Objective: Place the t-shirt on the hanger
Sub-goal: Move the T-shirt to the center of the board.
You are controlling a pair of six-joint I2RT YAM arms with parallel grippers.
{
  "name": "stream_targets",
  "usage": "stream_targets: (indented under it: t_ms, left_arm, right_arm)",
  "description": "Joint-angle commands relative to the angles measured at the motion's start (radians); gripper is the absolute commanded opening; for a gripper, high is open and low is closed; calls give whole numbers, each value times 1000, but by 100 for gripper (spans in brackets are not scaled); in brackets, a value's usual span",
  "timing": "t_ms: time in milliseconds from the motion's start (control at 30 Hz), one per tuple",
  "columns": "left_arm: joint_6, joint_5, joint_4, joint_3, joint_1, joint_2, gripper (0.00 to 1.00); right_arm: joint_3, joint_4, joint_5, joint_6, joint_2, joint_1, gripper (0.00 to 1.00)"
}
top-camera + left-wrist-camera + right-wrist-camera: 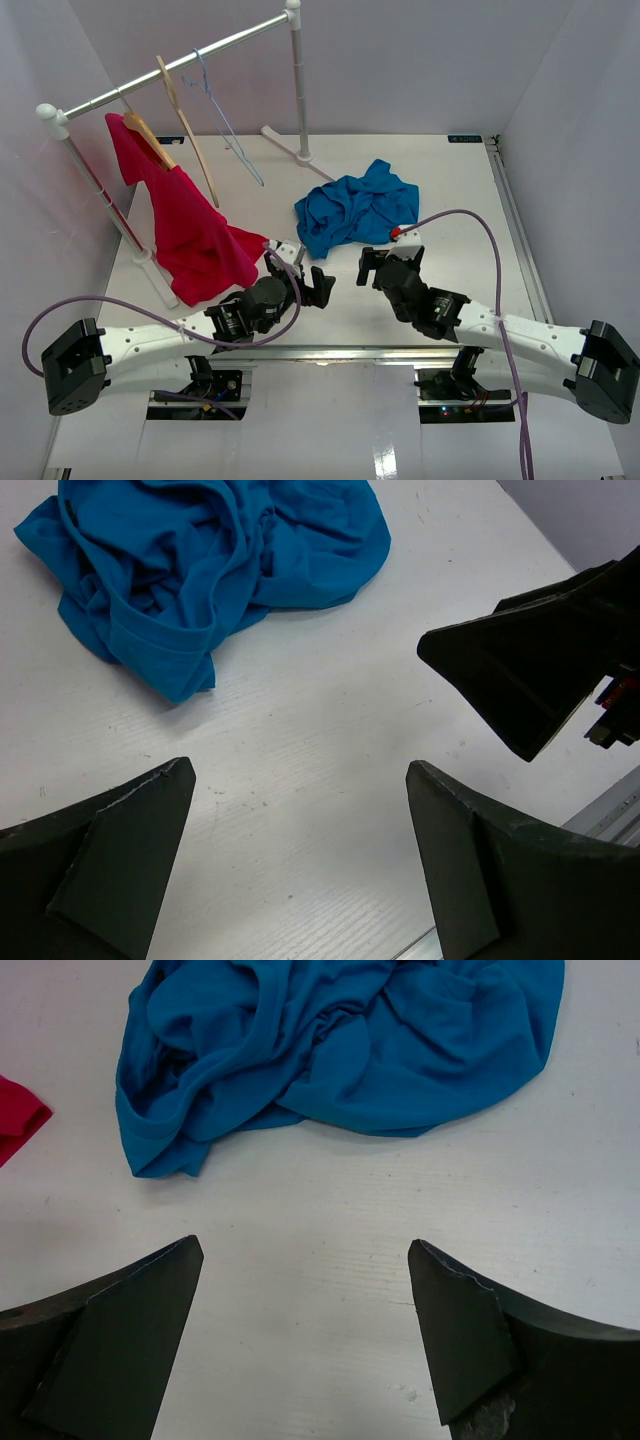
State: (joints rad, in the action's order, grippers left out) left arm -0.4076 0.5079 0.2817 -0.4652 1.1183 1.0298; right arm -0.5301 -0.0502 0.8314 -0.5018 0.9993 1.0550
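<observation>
The bright blue t-shirt (pixel 355 210) lies crumpled on the white table, past both grippers. It fills the top of the left wrist view (pixel 210 560) and of the right wrist view (pixel 340 1045). The tan wooden hanger (pixel 187 130) hangs empty on the rail at the back left. My left gripper (pixel 305 282) is open and empty just short of the shirt's near-left edge; its jaws stand wide over bare table (pixel 300 770). My right gripper (pixel 385 262) is open and empty just short of the shirt's near edge (pixel 305 1250).
A magenta-red shirt (pixel 180 225) hangs on its own wooden hanger at the left end of the rail (pixel 170 70). A thin pale-blue wire hanger (pixel 225 125) hangs beside the tan one. The rack's right post (pixel 298 85) stands behind the blue shirt.
</observation>
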Motion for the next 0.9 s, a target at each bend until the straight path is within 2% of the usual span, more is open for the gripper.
stream_targets:
  t_ms: [0, 133, 267, 567, 867]
  left_arm:
    - [9, -2, 14, -14, 0, 15, 98]
    - [14, 18, 12, -18, 0, 37, 98]
    - [13, 34, -2, -33, 0, 65, 98]
    - [1, 64, 4, -10, 0, 21, 98]
    - [-1, 91, 7, -3, 0, 2, 98]
  right_arm:
    - [-78, 15, 58, 5, 20, 3, 90]
    - [-109, 22, 36, 14, 63, 1, 90]
    - [-207, 28, -11, 36, 150, -41, 90]
    - [-470, 30, -263, 13, 460, -266, 100]
    - [-715, 30, -355, 6, 786, -355, 79]
